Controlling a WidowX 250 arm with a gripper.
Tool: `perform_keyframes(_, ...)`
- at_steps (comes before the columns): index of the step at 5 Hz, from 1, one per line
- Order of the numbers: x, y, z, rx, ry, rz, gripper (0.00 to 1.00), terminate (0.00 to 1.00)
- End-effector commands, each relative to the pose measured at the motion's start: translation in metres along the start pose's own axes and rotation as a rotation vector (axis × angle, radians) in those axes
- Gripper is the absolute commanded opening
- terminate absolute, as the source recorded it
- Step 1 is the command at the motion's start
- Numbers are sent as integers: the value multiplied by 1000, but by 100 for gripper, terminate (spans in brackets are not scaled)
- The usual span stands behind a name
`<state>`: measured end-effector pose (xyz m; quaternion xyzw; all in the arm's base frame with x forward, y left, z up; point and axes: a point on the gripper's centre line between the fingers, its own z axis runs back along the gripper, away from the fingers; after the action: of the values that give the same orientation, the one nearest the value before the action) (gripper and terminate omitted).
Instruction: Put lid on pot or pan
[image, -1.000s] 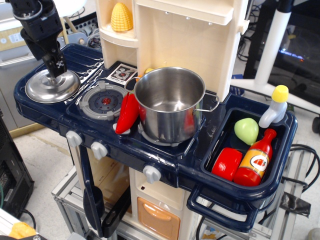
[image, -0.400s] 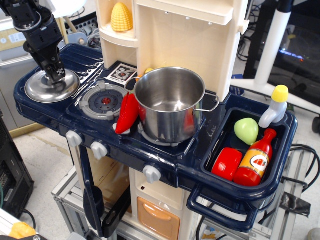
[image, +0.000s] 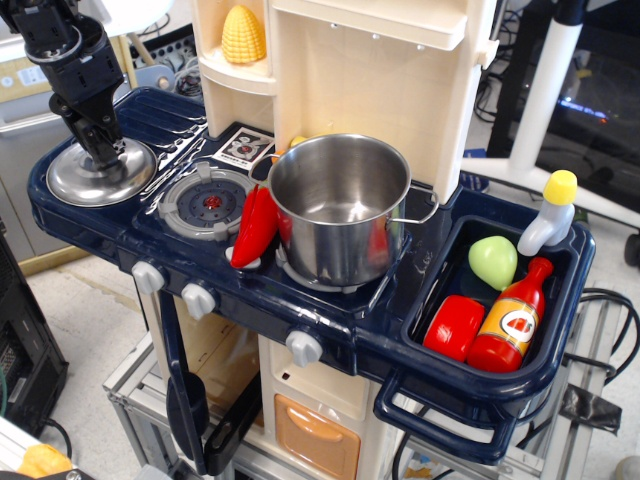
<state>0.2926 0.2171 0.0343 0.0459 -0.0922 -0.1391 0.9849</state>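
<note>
Toy-kitchen stovetop (image: 300, 305): the gripper (image: 104, 152) sits on the steel lid (image: 100, 175) at far left, seemingly pinching its knob, with the open pot (image: 340, 205) well rightward past the burner disc (image: 208, 201).

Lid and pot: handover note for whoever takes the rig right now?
Gripper: down on the centre of the lid, its fingers hide the knob; can't tell if it is shut on it.
Lid: lying on the far left of the toy stove top, beside the grey burner disc.
Pot: open and empty on the right burner, with a red pepper leaning against its left side.
Done: gripper is at the lid.
Left: confirm grasp, lift, carry right, set the lid on the pot.
</note>
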Motion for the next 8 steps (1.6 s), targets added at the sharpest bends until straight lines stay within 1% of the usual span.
perform_keyframes(1, 30, -5, 62, 43, 25, 104, 0, 0)
perform_keyframes(2, 55, -32, 106, 7, 4, 215, 0, 0)
perform_keyframes(3, 67, -67, 128, 10, -36, 325, 0, 0)
perform_keyframes(4, 80, -101, 132, 31, -100, 388, 0, 0)
perform_keyframes(5, 82, -134, 134, 26, -88, 441, 0, 0)
perform_keyframes(6, 87, -160, 127, 9, -83, 413, 0, 0)
perform_keyframes(7, 94, -166, 116, -8, -110, 370, 0, 0)
perform_keyframes(8, 93, -171, 106, -50, -108, 380, 0, 0)
